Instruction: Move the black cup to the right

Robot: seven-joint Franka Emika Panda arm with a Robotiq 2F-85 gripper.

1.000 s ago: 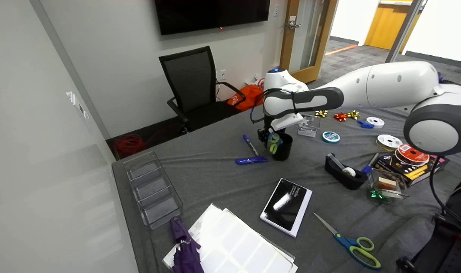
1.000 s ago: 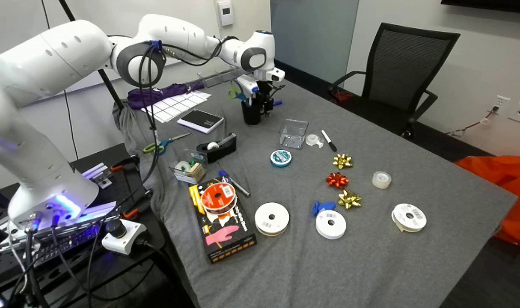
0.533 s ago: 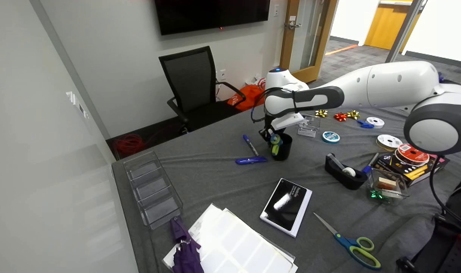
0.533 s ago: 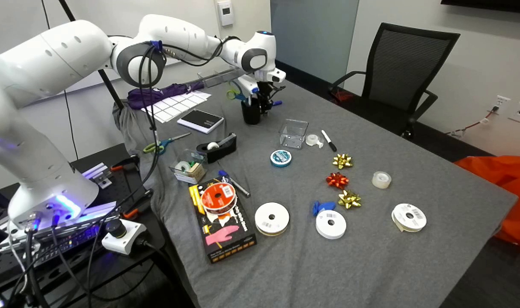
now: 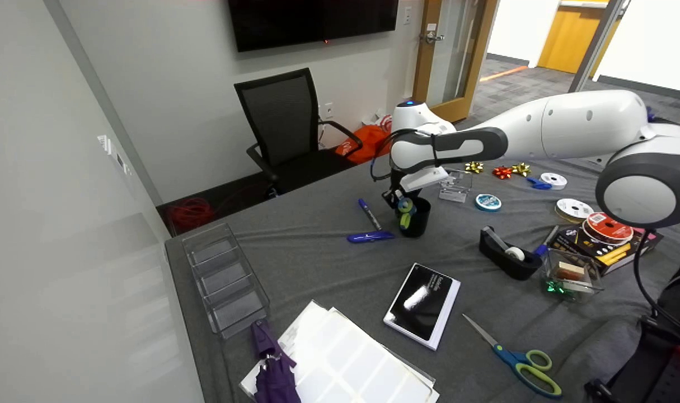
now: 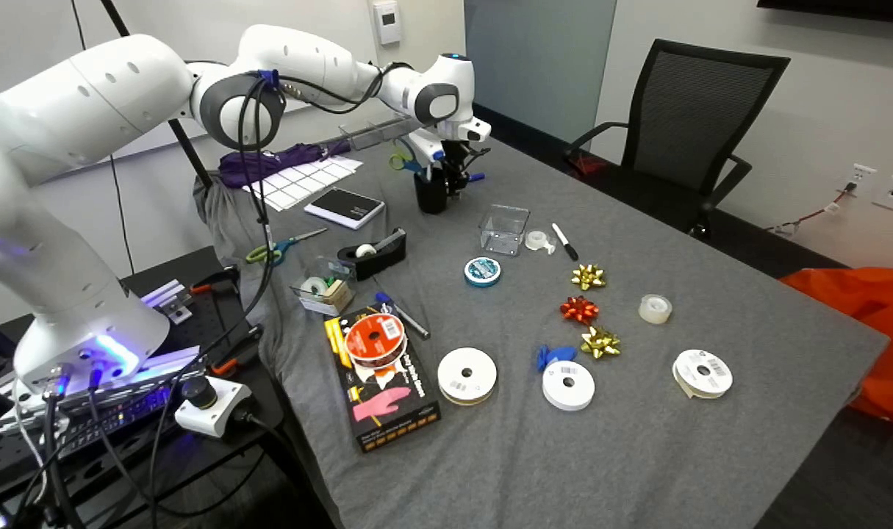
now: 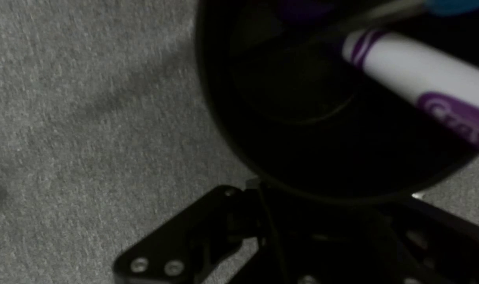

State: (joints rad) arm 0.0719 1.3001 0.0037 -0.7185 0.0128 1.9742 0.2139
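Note:
The black cup [image 5: 419, 219] stands upright on the grey cloth. Green-and-blue scissors [image 5: 406, 214] lean out of it. From above, its dark rim [image 7: 220, 122] fills the upper wrist view, with a white and purple marker [image 7: 416, 67] inside. My gripper [image 7: 326, 211] is at the cup's far side, just under the rim. A dark part of the cup seems to sit between the fingers; the view is too dark to tell which part. In an exterior view the gripper [image 6: 457, 175] is partly hidden behind the cup and the white camera housing.
A blue marker [image 5: 369, 214] and a blue cutter [image 5: 370, 237] lie beside the cup. A black notebook [image 5: 422, 305], a tape dispenser [image 5: 510, 254] and loose scissors [image 5: 519, 361] lie nearer the arm's base. A clear box [image 6: 503, 231] stands close to the cup.
My gripper has closed at the cup's side, its fingers shifting slightly toward the cup. The scissors in the cup have tilted a little. The cup stays almost in place.

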